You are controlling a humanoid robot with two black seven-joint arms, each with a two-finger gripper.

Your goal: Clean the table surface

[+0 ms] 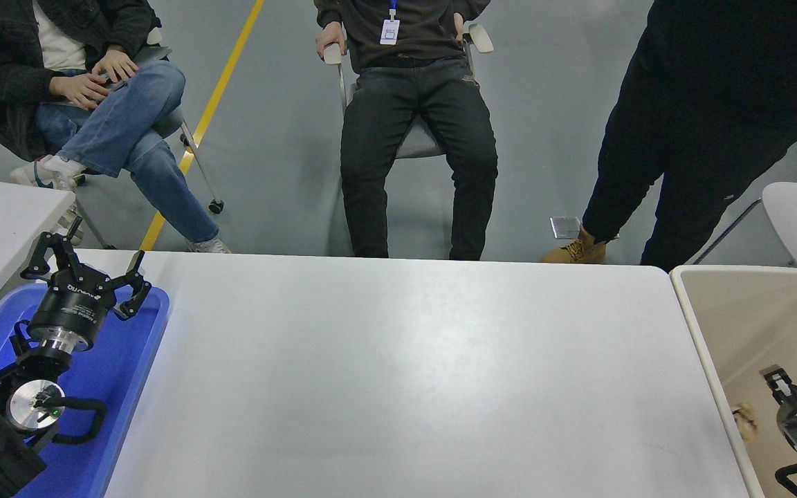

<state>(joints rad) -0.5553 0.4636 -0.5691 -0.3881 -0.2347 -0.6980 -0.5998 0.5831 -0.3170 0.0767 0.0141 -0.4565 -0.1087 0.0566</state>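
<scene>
Just right of the tabletop (398,373), the right hand (782,394) hangs inside the beige bin (692,325), released, a tan scrap (744,420) falling away beside it. At the tabletop's left, the parked left hand (87,266) (fingers spread) sits over the blue tray (142,360). Beyond the tabletop wait three people.

- The left gripper (84,266) was matte black, with jointed, linked fingers and small white lettering printed on its round body.
- Below it sat a silver metal ring, then a black wrist section.
- A round silver disc with a tiny green light was set in the left arm (21,394), and black cables looped beside it.
- The right gripper (780,384) was black too, on a shiny grey-silver wrist, with a black cable curling beneath.
</scene>
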